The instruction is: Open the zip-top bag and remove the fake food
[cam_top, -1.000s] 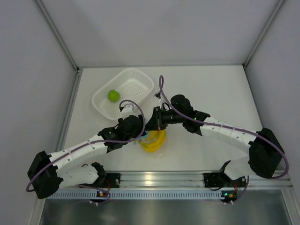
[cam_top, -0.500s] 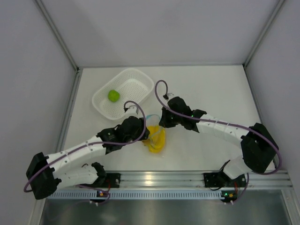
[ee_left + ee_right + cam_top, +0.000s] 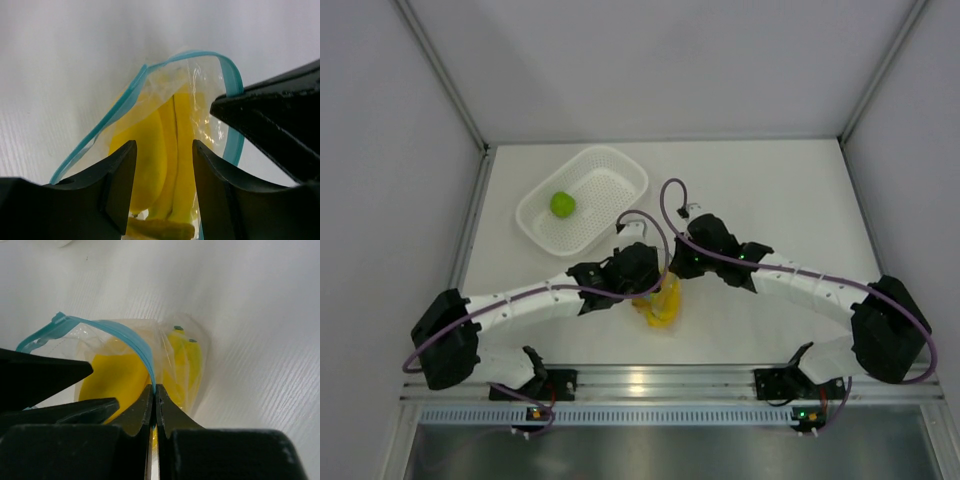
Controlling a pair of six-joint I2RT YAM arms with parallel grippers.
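Observation:
The zip-top bag (image 3: 662, 303) stands near the table's front middle with its mouth open. Its light blue zip strip (image 3: 125, 97) forms a loop. Inside lie the yellow banana bunch (image 3: 186, 145) and the yellow-orange oval fruit (image 3: 149, 157). My right gripper (image 3: 154, 389) is shut on the zip strip (image 3: 131, 337) and holds one side of the mouth up. Its fingers (image 3: 265, 112) show in the left wrist view. My left gripper (image 3: 164, 150) is open at the mouth, jaws either side of the fruits. The green ball-like fruit (image 3: 561, 204) lies in the basket.
The white perforated basket (image 3: 610, 170) stands at the back left of the table. Both arms meet over the bag, left gripper (image 3: 642, 282) and right gripper (image 3: 677, 270) close together. Grey walls close the table on three sides.
My left gripper has moved right, up to the bag's mouth. My right gripper has shifted a little right and nearer, holding the strip. The bag now stands narrower, a little further right.

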